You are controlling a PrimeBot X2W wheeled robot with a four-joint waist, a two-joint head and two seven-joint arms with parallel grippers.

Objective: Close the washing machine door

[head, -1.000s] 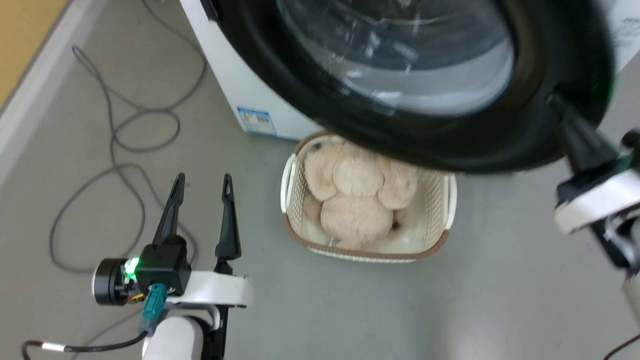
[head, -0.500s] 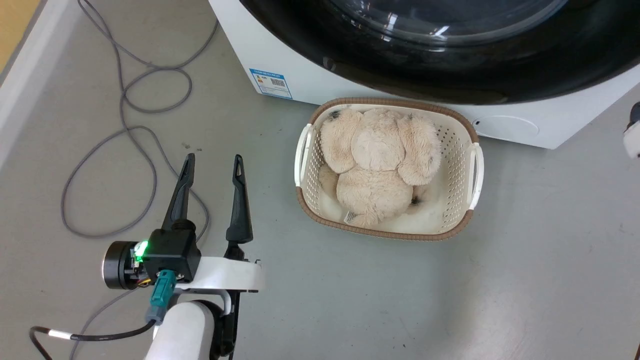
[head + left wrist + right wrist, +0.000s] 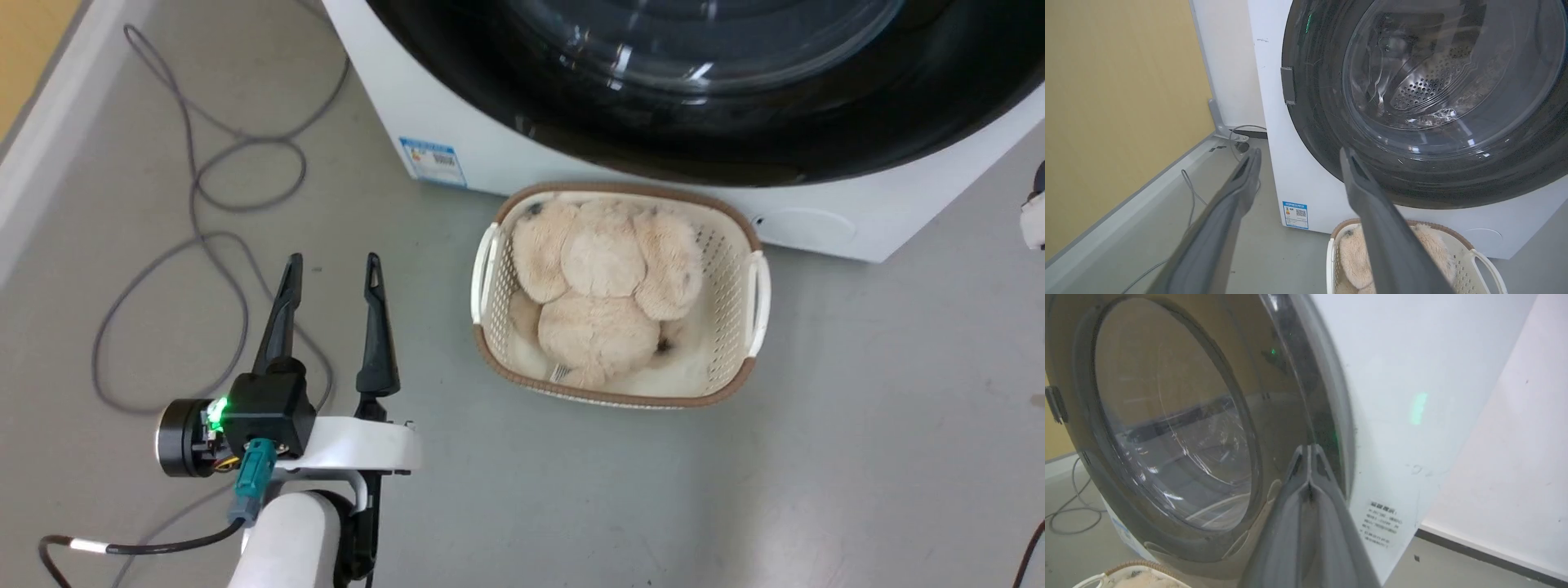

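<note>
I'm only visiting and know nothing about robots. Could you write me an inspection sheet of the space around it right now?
Surface: grey floor, bare but for a few small specks.
Job's things: washing machine door lies against the white washing machine; whether it has latched cannot be told.
Clutter: woven basket holding a beige plush toy, just in front of the machine.
Pincers: left pincer open, empty, above the floor; right pincer shut, empty, tips by the door's rim.
Cables: grey cable looped on the floor; black cable at the left arm.
Surroundings: yellow wall on the robot's left.

Grey floor [image 3: 816, 490]: washing machine [image 3: 384, 106], basket [image 3: 604, 400], loose cable [image 3: 196, 233]
</note>
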